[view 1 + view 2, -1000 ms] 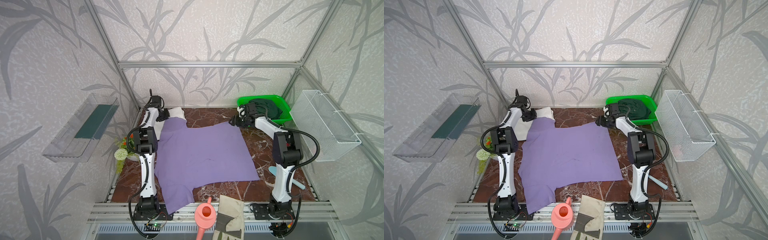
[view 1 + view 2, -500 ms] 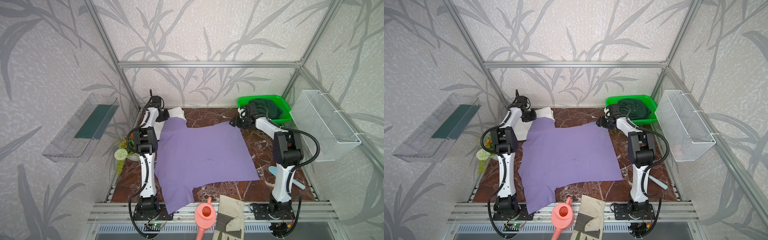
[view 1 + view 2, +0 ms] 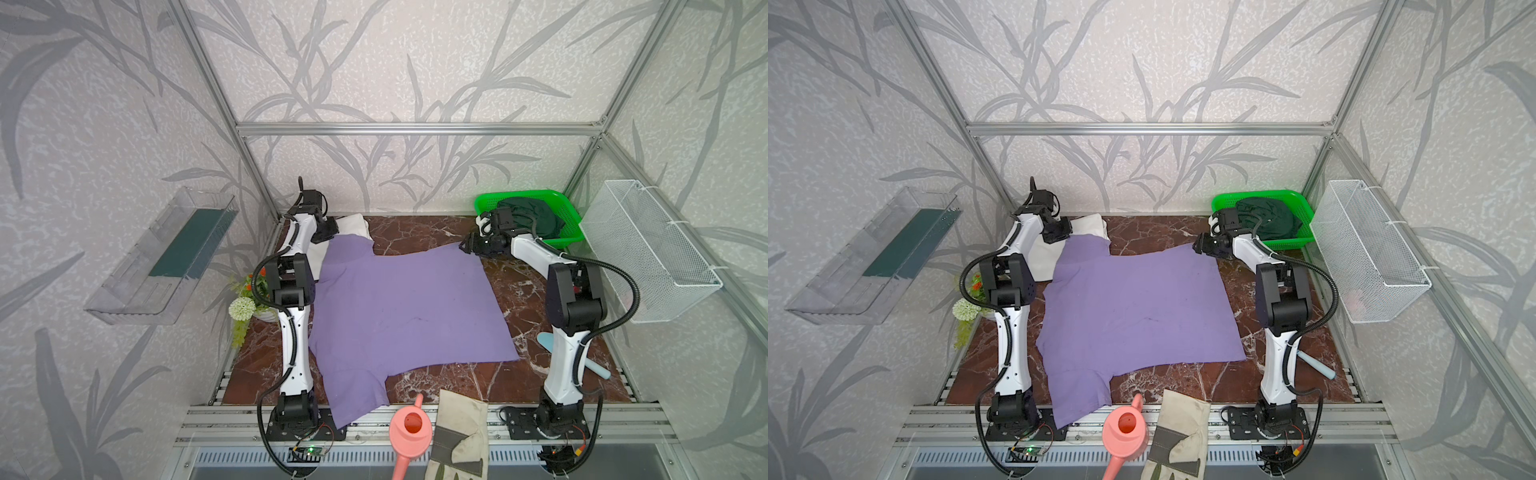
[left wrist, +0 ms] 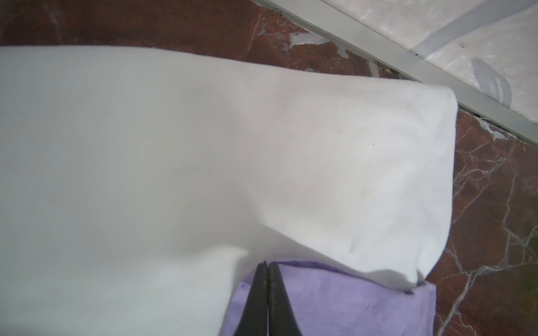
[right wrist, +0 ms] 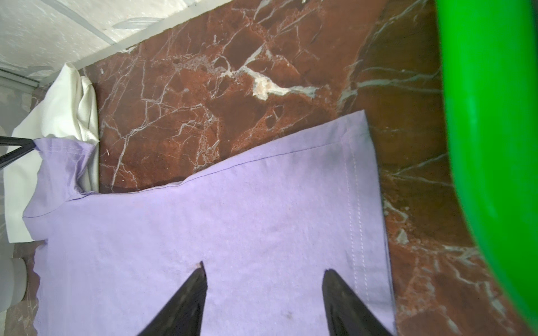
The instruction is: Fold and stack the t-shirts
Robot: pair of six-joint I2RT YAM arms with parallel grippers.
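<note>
The white t-shirt point(image 4: 203, 145) lay partly hidden under the lavender t-shirt's point(image 3: 399, 307) sleeve at the table's point(image 3: 415, 232) far left. The spread lavender t-shirt had not shifted. The left tool point(image 4: 266, 266) had closed onto its sleeve hem. The right tool point(image 5: 265, 272) hung wide-jawed over its far right corner.
</note>
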